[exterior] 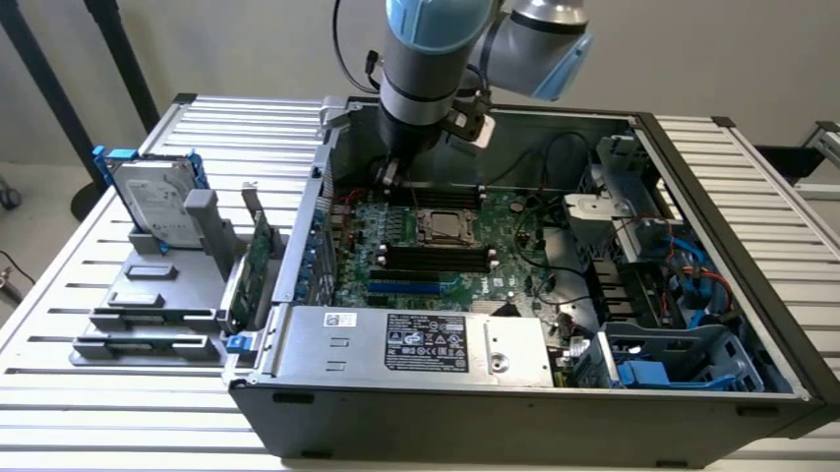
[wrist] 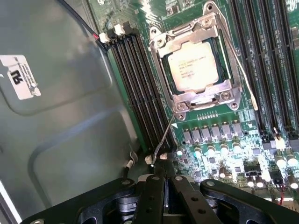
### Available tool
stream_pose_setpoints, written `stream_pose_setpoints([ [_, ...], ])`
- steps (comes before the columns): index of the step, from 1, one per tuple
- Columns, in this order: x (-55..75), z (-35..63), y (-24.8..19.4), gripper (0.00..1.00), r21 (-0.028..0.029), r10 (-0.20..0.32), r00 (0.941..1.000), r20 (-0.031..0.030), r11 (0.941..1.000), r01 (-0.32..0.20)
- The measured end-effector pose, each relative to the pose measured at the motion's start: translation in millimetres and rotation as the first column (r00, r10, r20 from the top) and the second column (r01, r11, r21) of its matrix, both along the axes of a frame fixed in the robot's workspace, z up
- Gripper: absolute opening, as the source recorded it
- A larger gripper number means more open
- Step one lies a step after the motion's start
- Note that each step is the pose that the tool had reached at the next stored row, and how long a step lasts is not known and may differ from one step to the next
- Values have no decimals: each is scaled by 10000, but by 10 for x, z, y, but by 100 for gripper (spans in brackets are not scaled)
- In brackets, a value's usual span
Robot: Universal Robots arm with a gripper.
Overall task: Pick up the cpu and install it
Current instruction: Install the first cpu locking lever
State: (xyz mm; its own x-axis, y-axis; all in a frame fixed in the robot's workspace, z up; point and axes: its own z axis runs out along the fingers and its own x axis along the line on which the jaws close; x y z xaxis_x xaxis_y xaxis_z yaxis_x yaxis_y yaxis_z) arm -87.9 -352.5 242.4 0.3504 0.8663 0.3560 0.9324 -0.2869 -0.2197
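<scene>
Nearest you in the exterior view is the power supply [exterior: 413,341], lying along the near wall of the open case [exterior: 525,418]. Beyond it sits the motherboard [exterior: 434,246], and the cpu [exterior: 450,224] already lies in its socket near the board's middle. The arm [exterior: 427,59] reaches down at the far-left corner of the case, and the gripper [exterior: 390,175] hangs just above the board, left of the cpu. On the exterior view's left, outside the case, a grey rack [exterior: 151,295] holds a hard drive [exterior: 151,202] upright and a green card [exterior: 259,261] beside it.

In the wrist view the gripper [wrist: 163,170] is nearest, its fingers pressed together with nothing between them. Their tips meet the end of a thin wire lever [wrist: 164,140] that runs toward the socket frame [wrist: 198,58]. The cpu [wrist: 195,65] sits square inside that frame, label up, between the memory slots [wrist: 135,79].

You seem to be working the lever, so press slowly and keep the tips clear of the components beside it.
</scene>
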Motion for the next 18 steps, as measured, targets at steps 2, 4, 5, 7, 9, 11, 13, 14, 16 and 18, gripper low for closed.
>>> stream_pose_setpoints([
  [2,40,6,1,11,8,-1,10000,49,10000,1],
  [4,87,10,1,11,10,-1,9999,111,10000,1],
  [5,111,11,0,11,10,-2,9999,144,10000,1],
  [7,163,12,0,11,7,-2,9997,225,10000,1],
  [9,218,12,0,11,8,-1,9995,310,10000,1],
  [11,267,10,0,11,9,-2,9992,392,10000,2],
  [13,289,-10,0,11,9,-1,9990,447,10000,1],
  [14,290,-28,0,11,7,-2,9990,450,10000,2],
  [16,291,-64,0,11,2,-2,9990,450,10000,2],
  [18,291,-99,0,11,-4,-1,9990,450,10000,2],
])
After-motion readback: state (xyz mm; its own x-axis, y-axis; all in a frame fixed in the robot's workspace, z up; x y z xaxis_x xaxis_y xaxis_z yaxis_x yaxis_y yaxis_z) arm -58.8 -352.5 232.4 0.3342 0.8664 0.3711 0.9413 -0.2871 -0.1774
